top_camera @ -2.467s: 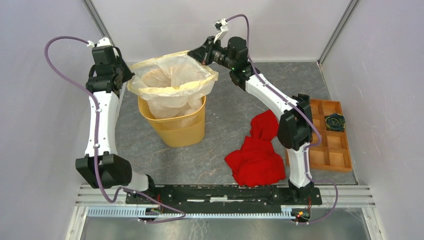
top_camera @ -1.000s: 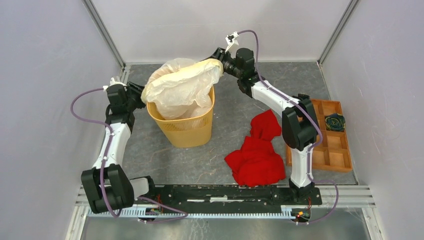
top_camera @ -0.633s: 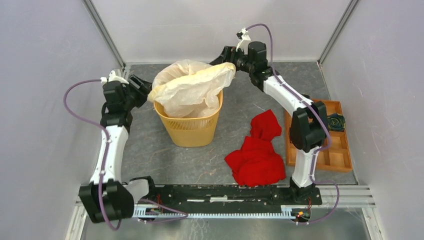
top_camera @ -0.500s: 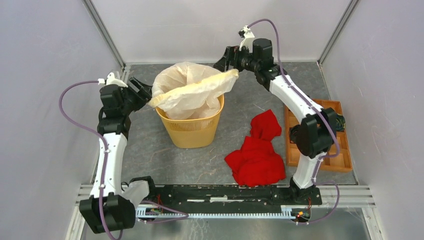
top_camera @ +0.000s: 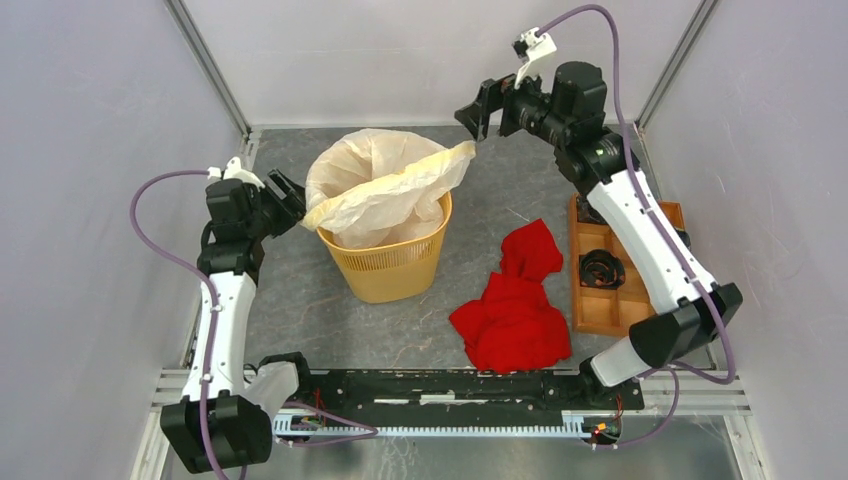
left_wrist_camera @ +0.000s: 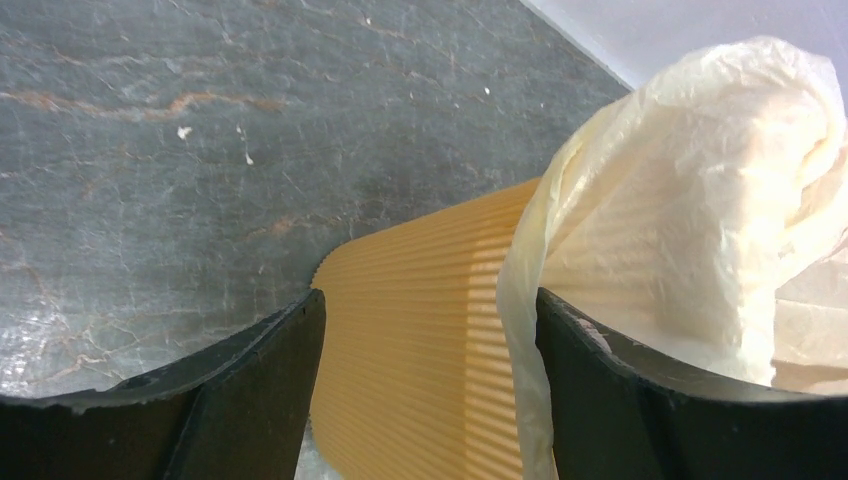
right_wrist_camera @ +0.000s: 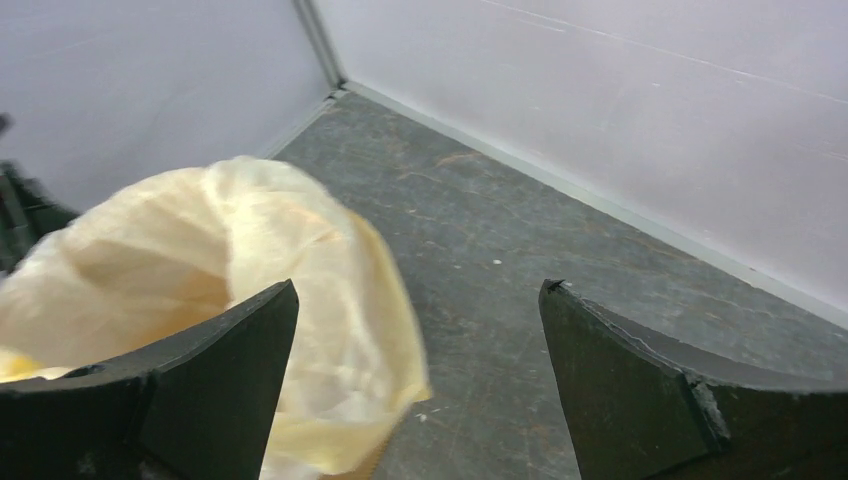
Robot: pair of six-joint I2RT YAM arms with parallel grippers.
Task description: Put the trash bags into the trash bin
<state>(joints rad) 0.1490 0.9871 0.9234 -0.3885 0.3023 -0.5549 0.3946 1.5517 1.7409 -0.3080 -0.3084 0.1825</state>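
The yellow-orange trash bin stands left of centre on the grey floor. The cream-white trash bag sits in its mouth, and one flap sticks out past the right rim. My left gripper is open at the bin's left rim. In the left wrist view the ribbed bin wall and a hanging edge of the bag lie between its fingers, ungripped. My right gripper hovers open just beyond the flap's tip. The right wrist view shows the bag under its left finger, not pinched.
A red cloth heap lies right of the bin. A brown wooden compartment tray holding a dark round object sits at the right, partly under the right arm. Pale walls close in the back and both sides.
Both grippers have opened and let go of the bag, which now rests over the bin. The right arm has drawn back to the upper right; the left has moved down and to the right.
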